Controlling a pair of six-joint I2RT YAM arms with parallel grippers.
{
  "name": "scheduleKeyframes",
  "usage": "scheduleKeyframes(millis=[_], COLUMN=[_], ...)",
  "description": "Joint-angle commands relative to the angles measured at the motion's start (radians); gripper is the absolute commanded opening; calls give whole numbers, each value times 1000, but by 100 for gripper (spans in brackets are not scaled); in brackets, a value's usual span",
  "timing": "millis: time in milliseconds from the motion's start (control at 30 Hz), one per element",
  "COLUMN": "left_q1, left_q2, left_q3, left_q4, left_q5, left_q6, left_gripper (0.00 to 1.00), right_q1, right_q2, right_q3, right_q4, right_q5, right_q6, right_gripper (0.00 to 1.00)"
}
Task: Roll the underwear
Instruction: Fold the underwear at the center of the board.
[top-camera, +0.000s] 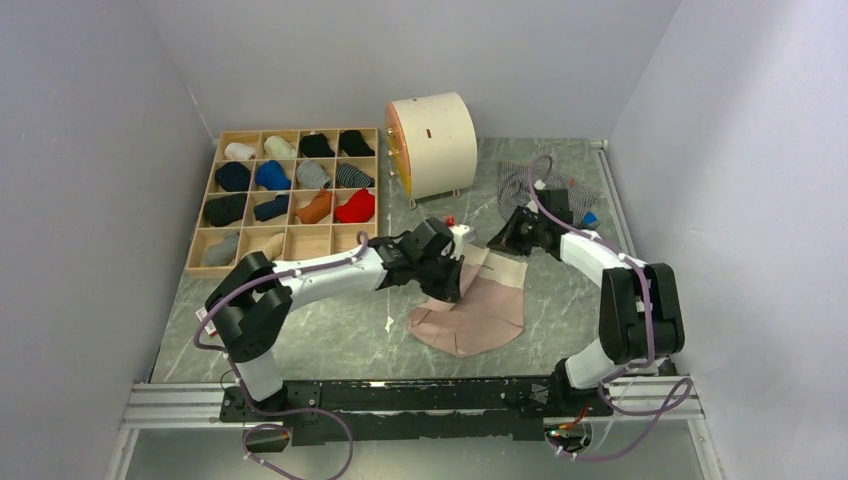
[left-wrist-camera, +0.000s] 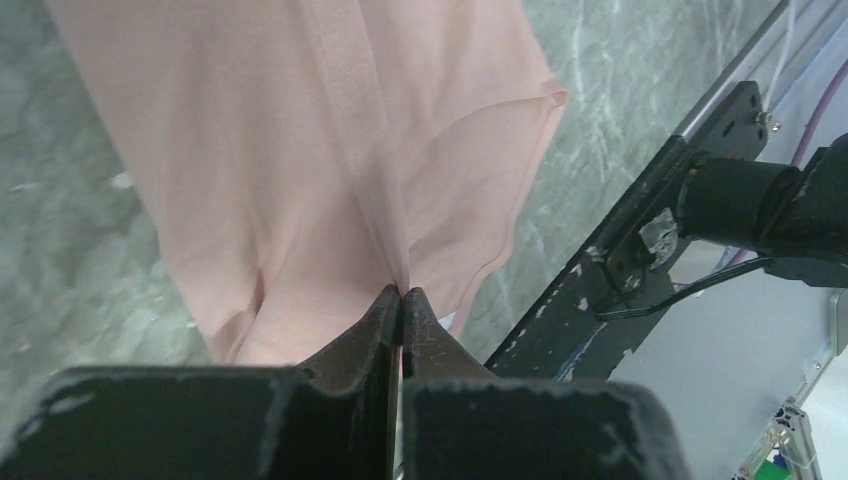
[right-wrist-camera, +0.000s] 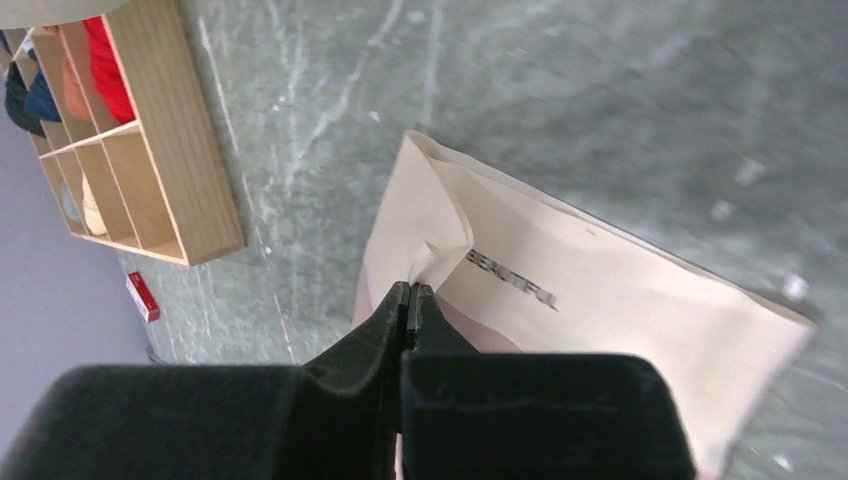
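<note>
A metal rail (top-camera: 400, 398) runs along the near edge. Beyond it spreads the grey-green marbled surface (top-camera: 345, 340), with the pale pink underwear (top-camera: 480, 318) lying at its middle. The left pincer (left-wrist-camera: 402, 293) is clamped on the pink cloth, and the right pincer (right-wrist-camera: 410, 292) is closed on a fold of the cream waistband (right-wrist-camera: 620, 310). At the far right the grey striped underwear (top-camera: 518, 182) lies crumpled. At the far left sits a wooden compartment tray (top-camera: 308, 243), with a cream drum (top-camera: 435, 145) just to its right. Plain pale walls (top-camera: 90, 150) enclose three sides.

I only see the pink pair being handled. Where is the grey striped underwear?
In the top view, the grey striped underwear lies crumpled at the far right, between the cream drum and the small blue block.
</note>
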Motion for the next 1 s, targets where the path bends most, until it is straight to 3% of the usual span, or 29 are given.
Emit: scheduleKeyframes(millis=[0, 467, 967], left_q1=[-73, -215, -244], left_q2=[42, 217, 355], left_q3=[90, 230, 308], left_q4=[-40, -1, 95], left_q5=[9, 25, 63], left_q6=[-54, -167, -233], left_gripper=[5, 5, 5], right_q1=[-78, -189, -205], right_q2=[-78, -17, 48], right_q3=[-53, -48, 55], right_q4=[18, -52, -114], right_q5=[-19, 59, 148], right_q6=[-68, -148, -188], right_gripper=[0, 0, 0])
